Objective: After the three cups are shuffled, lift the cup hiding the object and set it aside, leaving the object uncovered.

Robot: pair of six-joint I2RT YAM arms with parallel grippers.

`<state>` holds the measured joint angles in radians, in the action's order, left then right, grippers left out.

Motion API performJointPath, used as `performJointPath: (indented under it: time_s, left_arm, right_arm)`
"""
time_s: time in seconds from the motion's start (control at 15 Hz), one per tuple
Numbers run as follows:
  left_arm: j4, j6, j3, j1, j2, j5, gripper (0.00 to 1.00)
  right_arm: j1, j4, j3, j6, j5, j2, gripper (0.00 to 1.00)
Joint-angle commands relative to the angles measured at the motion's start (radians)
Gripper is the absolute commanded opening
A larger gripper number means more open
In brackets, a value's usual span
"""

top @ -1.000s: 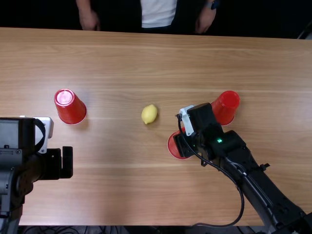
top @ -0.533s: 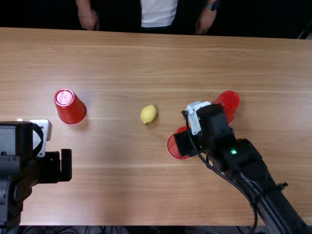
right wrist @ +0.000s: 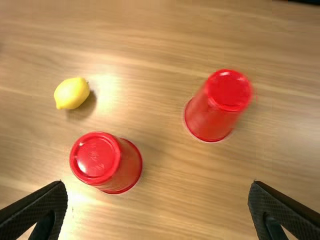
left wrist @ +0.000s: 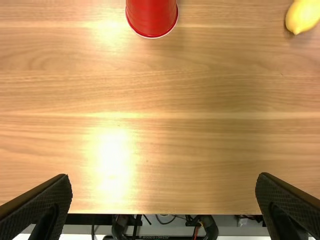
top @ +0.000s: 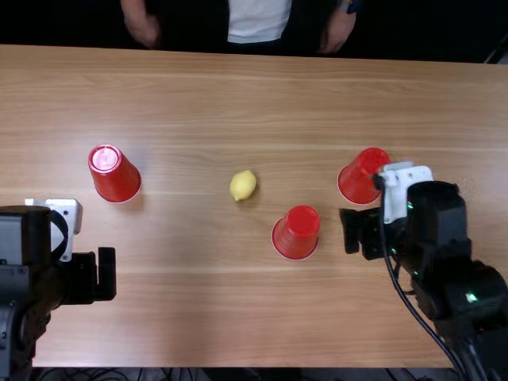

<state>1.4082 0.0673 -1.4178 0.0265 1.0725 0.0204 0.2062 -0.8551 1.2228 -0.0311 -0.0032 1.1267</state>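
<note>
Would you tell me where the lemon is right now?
In the top view the lemon lies bare near the middle of the table, between the left cup and the middle cup.

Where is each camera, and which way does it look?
Top view: above the table's near edge, looking steeply down on it; left hand and right hand show.
Left wrist view: on the left arm, facing down at the left cup; own fingers show.
Right wrist view: on the right arm, facing the middle cup and right cup; own fingers show.
Shared: both wrist views see the lemon.
</note>
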Motion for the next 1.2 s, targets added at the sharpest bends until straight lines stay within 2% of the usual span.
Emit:
performJointPath:
  time_s: [0.0,0.27,0.53,0.67,0.93,1.0,1.13]
  left_arm:
    - [-0.004,0.001,0.039,0.010,-0.025,0.002,1.00]
    - [-0.007,-0.001,0.109,0.009,-0.062,-0.008,1.00]
    - [-0.007,0.008,0.151,0.007,-0.105,0.000,1.00]
    - [-0.011,0.014,0.211,0.001,-0.161,0.000,1.00]
    - [-0.269,0.091,0.461,-0.005,-0.382,0.004,1.00]
    - [-0.307,0.108,0.520,-0.005,-0.444,0.004,1.00]
    - [-0.335,0.111,0.603,-0.005,-0.533,0.004,1.00]
  right_arm:
    - [-0.042,-0.017,-0.013,-0.008,0.014,-0.084,1.00]
    - [-0.122,-0.118,-0.101,-0.008,0.012,-0.235,1.00]
    - [-0.131,-0.103,-0.207,0.002,0.011,-0.357,1.00]
    - [-0.159,-0.066,-0.278,0.003,0.009,-0.473,1.00]
    - [-0.280,-0.048,-0.402,0.002,0.011,-0.690,1.00]
    - [-0.291,-0.050,-0.434,0.000,0.011,-0.746,1.00]
    - [-0.289,-0.059,-0.488,-0.004,0.011,-0.869,1.00]
